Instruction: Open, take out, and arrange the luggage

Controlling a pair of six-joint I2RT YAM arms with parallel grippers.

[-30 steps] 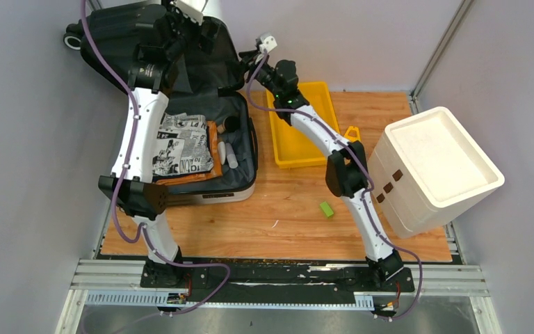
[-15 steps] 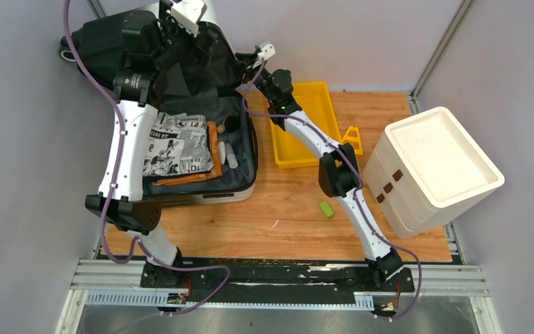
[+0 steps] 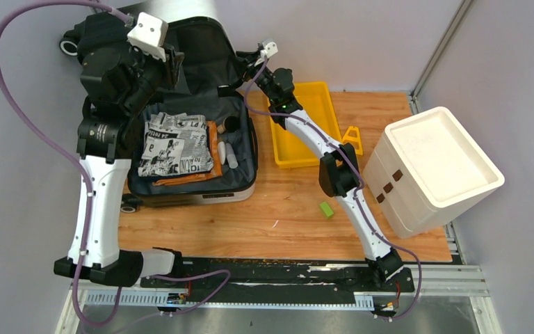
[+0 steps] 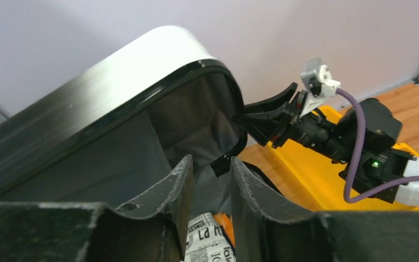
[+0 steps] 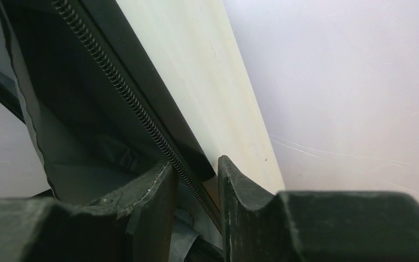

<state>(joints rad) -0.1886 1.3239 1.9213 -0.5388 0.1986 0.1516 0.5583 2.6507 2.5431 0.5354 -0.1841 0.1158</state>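
Observation:
The luggage (image 3: 201,197) lies open at the table's back left, its lid (image 3: 205,49) raised toward the wall with the grey lining showing. My right gripper (image 3: 238,72) is shut on the lid's right rim; in the right wrist view the zipper edge (image 5: 125,93) runs between its fingers (image 5: 196,169), beside the white shell (image 5: 207,71). My left gripper (image 3: 172,61) hovers over the lid's left part, off it. Its jaws (image 4: 210,180) stand narrowly apart with nothing between them. The lid (image 4: 114,82) and the right gripper (image 4: 253,117) show in the left wrist view.
Inside the lower shell lie a newspaper-print cloth (image 3: 177,142) over something orange and two white tubes (image 3: 228,154). A yellow tray (image 3: 299,125) stands right of the luggage, a white foam box (image 3: 438,163) at far right, a green block (image 3: 327,209) on the wood.
My left arm has moved toward the table's front and narrowed its jaws. The right gripper has closed on the lid's rim.

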